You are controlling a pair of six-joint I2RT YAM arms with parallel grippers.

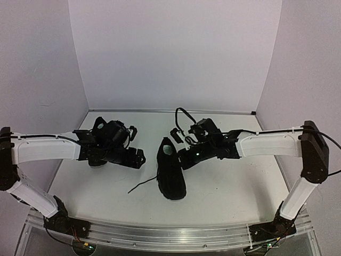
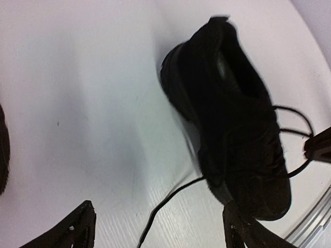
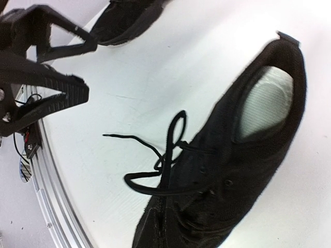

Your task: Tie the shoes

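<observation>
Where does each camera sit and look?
Top external: high behind the robot, looking down at the table; left arm and right arm show.
Left wrist: on the left arm, facing the middle shoe; open left gripper shows below.
Right wrist: on the right arm, facing the same shoe; open left gripper shows top left.
Shared: that shoe.

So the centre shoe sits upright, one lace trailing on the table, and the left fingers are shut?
Not quite: the left fingers are wide apart, as the left wrist view shows. The centre shoe is upright, a lace trailing on the table.
</observation>
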